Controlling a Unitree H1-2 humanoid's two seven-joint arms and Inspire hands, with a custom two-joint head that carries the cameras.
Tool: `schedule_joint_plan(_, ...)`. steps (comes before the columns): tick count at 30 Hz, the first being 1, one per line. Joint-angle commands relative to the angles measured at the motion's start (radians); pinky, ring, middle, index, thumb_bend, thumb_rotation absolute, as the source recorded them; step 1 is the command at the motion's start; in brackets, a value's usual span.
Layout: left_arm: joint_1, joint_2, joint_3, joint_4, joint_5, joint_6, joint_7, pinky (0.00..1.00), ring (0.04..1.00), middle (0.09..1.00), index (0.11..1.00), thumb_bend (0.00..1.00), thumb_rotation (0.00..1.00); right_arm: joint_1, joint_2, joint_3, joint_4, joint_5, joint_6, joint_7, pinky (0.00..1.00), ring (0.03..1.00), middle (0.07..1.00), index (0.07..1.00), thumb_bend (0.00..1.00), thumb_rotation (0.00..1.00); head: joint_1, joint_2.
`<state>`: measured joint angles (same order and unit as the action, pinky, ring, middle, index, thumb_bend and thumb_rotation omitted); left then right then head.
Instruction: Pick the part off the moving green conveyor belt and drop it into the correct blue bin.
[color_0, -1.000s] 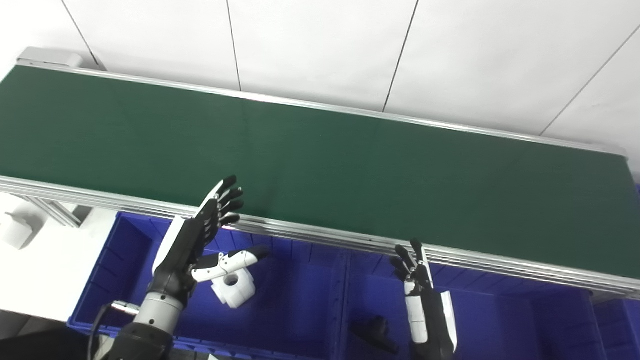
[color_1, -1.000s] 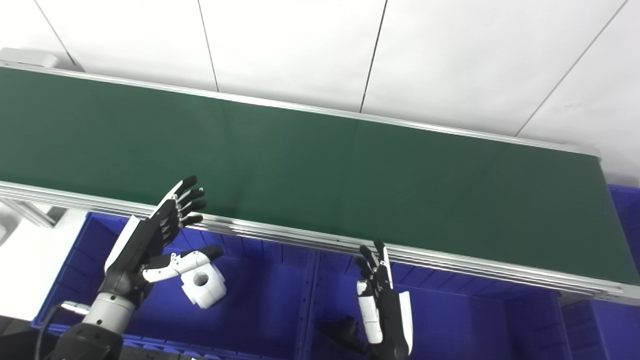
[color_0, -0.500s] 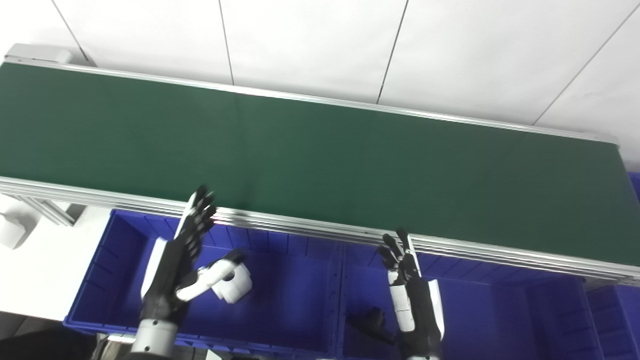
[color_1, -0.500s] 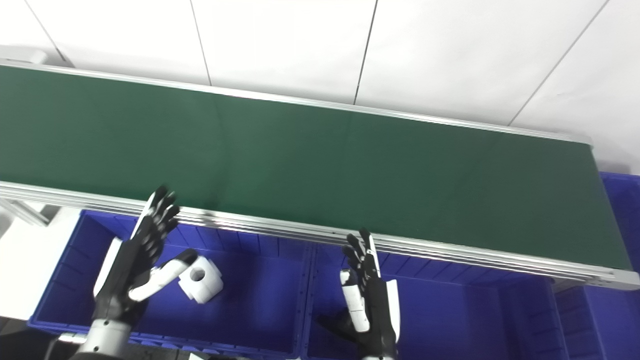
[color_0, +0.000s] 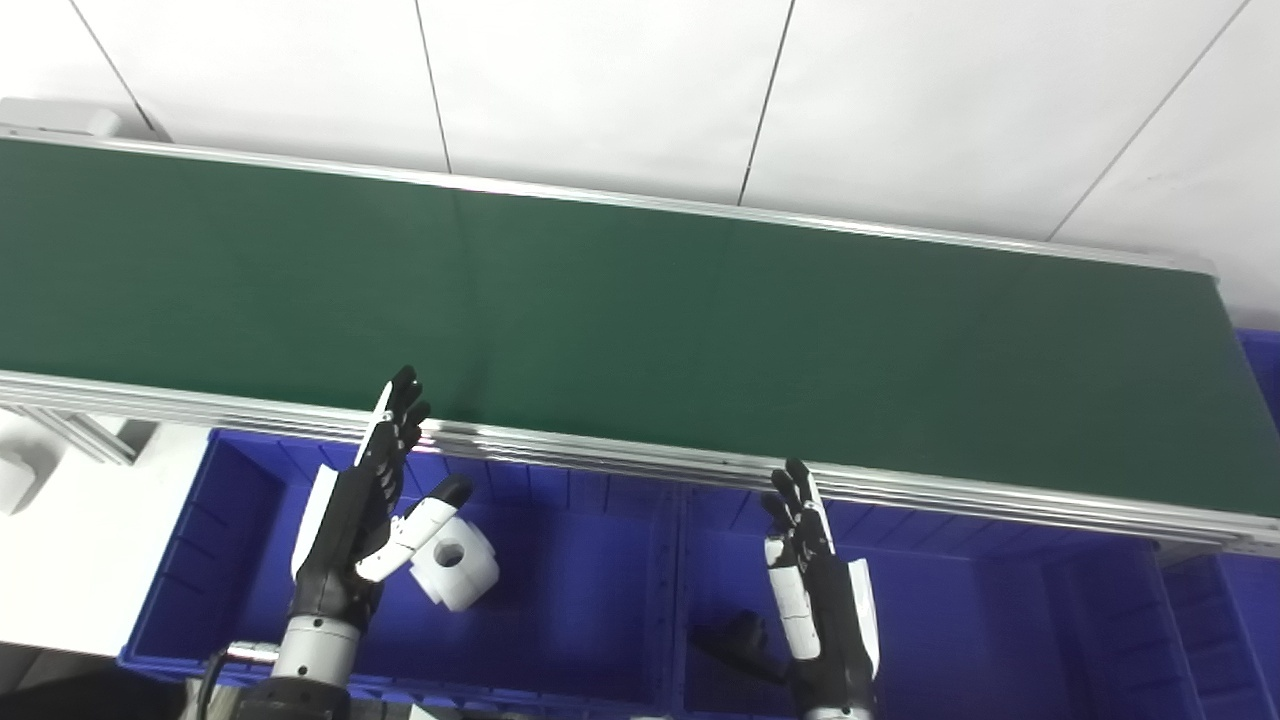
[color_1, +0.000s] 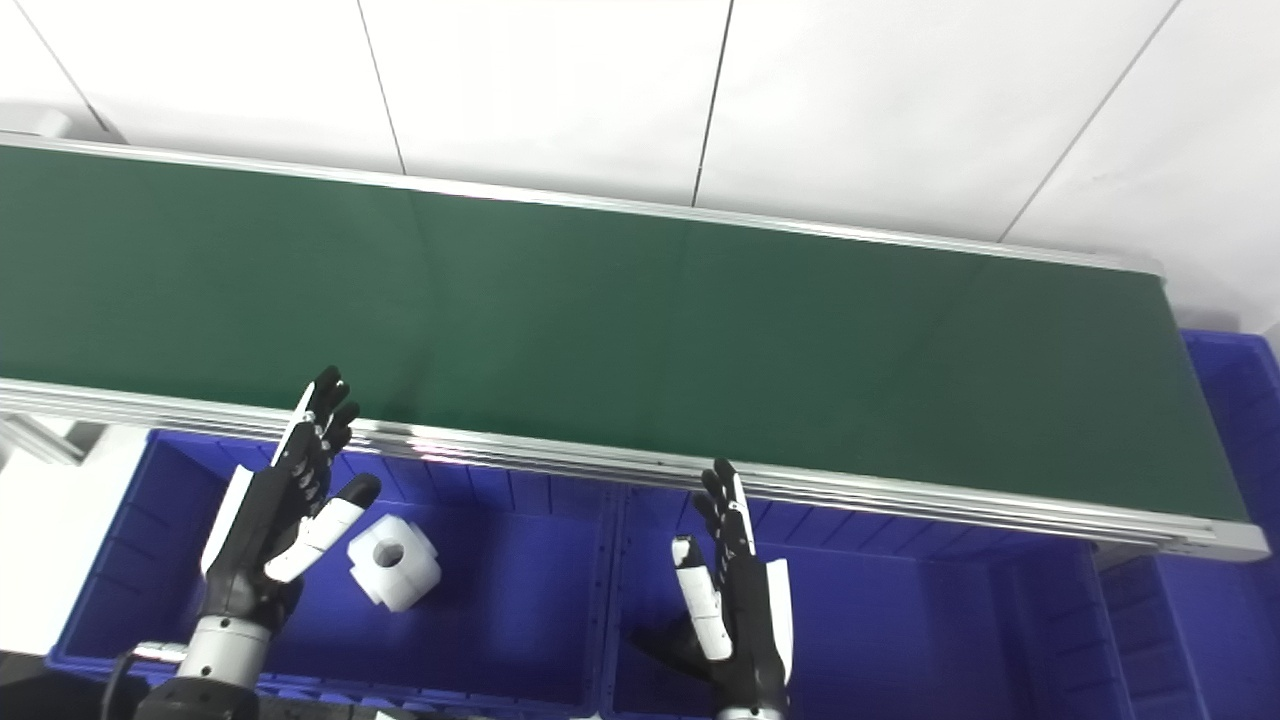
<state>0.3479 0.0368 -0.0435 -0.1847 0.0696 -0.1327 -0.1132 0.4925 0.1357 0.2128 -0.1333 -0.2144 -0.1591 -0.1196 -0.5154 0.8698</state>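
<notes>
White part (color_1: 393, 560) just beside left robot hand (color_1: 280, 520)

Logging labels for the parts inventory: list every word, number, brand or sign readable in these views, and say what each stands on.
None: no readable text in either view.
Green conveyor belt: plain, no markings.
Blue bins: no labels visible.
White part in the left bin: unmarked.
Dark part in the middle bin: partly hidden, no text seen.
Left hand and right hand: no lettering visible.
</notes>
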Motion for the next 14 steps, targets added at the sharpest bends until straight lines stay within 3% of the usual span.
schedule_joint_plan(1, -0.007, 0.01, -0.007, -0.014, 0.012, -0.042, 0.009, 0.97, 0.97, 0.998, 1.0, 0.68, 0.67, -0.01, 0.041, 0.029, -0.005, -0.009, -0.018, -0.009, 0.95, 0.924, 0.948, 0.988, 0.78, 0.94, -0.006, 0.0)
schedule_joint_plan(6, -0.013, 0.021, -0.008, -0.008, 0.009, -0.047, 0.009, 0.97, 0.968, 0.998, 1.0, 0.69, 0.67, -0.017, 0.048, 0.029, 0.013, -0.014, -0.027, -0.019, 0.94, 0.916, 0.939, 0.979, 0.79, 0.94, -0.063, -0.011)
schedule_joint_plan(14, -0.013, 0.031, -0.011, -0.027, -0.024, -0.01, -0.003, 0.98, 0.989, 1.0, 1.0, 0.69, 0.66, -0.018, 0.053, 0.038, 0.013, 0.012, 0.004, -0.009, 0.93, 0.934, 0.959, 0.994, 0.84, 0.94, -0.057, -0.017)
